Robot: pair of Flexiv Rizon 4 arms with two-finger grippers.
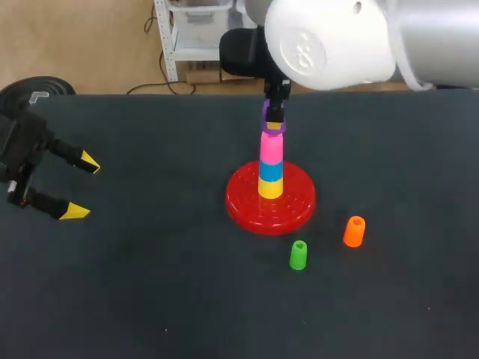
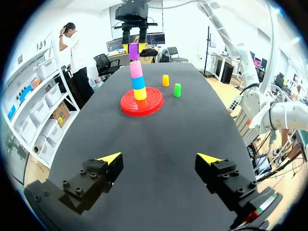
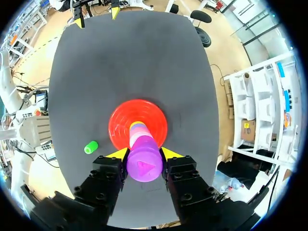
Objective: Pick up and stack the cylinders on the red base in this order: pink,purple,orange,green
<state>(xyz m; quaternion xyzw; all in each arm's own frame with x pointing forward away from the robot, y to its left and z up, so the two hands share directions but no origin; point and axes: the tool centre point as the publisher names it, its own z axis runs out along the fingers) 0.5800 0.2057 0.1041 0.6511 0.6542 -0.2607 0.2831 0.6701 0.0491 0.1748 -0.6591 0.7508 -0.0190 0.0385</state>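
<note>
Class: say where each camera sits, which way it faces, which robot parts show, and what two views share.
Head view: above, behind, facing down on the table; left claw, right arm show.
Left wrist view: on that wrist, facing the red base across the table; its open claw shows.
Right wrist view: on that wrist, facing down; right claw grips the purple cylinder.
Both wrist views show the green cylinder.

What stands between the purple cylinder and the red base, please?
A pink cylinder, blue cylinder and yellow cylinder, stacked under the purple cylinder; the head view shows it.
</note>
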